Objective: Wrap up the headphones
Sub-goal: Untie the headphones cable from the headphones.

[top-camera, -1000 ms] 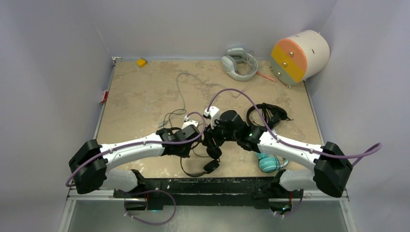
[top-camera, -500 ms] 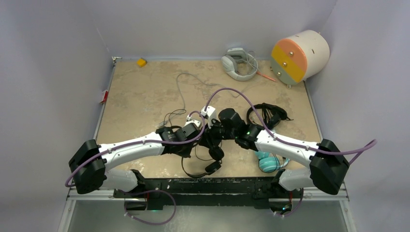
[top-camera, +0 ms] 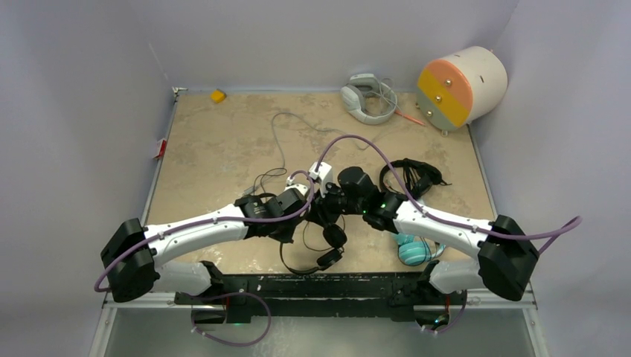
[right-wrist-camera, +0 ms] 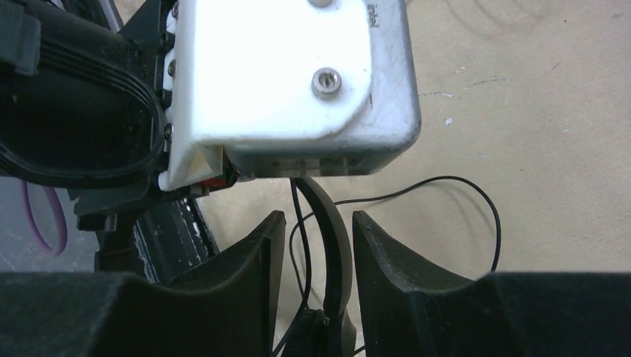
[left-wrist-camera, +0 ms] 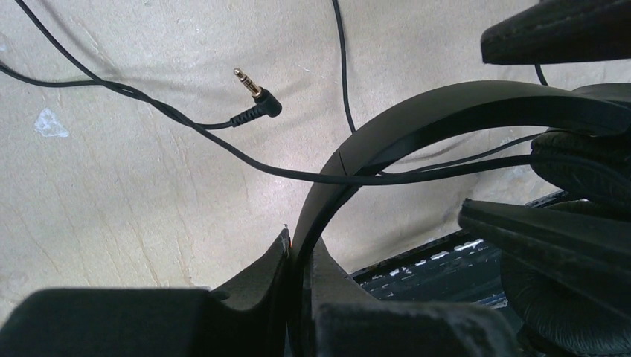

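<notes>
two claws meet at the black headphones [top-camera: 333,236] near the front middle of the table [top-camera: 223,149], the left claw [left-wrist-camera: 300,249] pinching the stiff band [left-wrist-camera: 446,104], the right claw [right-wrist-camera: 318,230] spread around it, and the thin cord [left-wrist-camera: 186,126] looks light and floppy, so hold the band

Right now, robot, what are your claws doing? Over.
Left claw shut on headphone band. Right claw open, straddling it. Cord loose, plug lying free on table.
</notes>
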{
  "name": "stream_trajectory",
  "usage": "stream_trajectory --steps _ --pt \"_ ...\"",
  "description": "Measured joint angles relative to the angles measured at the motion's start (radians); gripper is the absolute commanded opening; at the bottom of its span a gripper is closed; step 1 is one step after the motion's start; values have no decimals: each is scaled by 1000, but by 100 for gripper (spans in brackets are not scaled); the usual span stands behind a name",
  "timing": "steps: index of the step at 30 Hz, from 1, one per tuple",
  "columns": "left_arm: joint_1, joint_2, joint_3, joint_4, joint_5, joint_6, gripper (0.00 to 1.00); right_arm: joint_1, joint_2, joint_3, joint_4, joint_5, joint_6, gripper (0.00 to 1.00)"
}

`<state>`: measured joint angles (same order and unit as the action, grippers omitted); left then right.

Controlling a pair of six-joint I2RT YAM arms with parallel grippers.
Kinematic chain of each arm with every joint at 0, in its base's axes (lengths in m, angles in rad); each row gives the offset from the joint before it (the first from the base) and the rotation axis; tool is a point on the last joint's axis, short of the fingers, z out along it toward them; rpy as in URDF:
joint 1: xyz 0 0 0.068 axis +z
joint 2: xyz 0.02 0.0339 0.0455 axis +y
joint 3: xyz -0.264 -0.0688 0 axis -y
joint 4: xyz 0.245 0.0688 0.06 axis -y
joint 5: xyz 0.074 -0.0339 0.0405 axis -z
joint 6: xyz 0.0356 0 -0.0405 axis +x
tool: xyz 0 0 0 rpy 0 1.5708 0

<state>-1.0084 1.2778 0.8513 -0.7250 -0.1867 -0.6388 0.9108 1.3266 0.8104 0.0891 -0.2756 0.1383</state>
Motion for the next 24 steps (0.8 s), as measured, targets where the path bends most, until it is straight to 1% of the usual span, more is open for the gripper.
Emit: stream_trajectory --steps 6,12,15,18,20,21,24 --pt "-1 -4 9 0 -4 -6 0 0 -63 -63 18 12 -16 40" --pt "-1 -4 9 0 -8 -13 0 1 -111 -98 23 32 -29 36" --pt "-1 -4 9 1 -8 -19 0 1 -110 -99 22 43 -34 29" --pt "-1 -4 9 2 -7 -23 0 1 -110 -99 22 54 -39 26" --pt "-1 -4 9 2 -7 -25 0 1 -109 -99 21 57 -42 16" --pt "-1 -5 9 3 -7 -27 0 1 -109 -99 22 58 -46 13" --pt "-1 -9 9 2 -7 -31 0 1 -110 -99 22 72 -49 12"
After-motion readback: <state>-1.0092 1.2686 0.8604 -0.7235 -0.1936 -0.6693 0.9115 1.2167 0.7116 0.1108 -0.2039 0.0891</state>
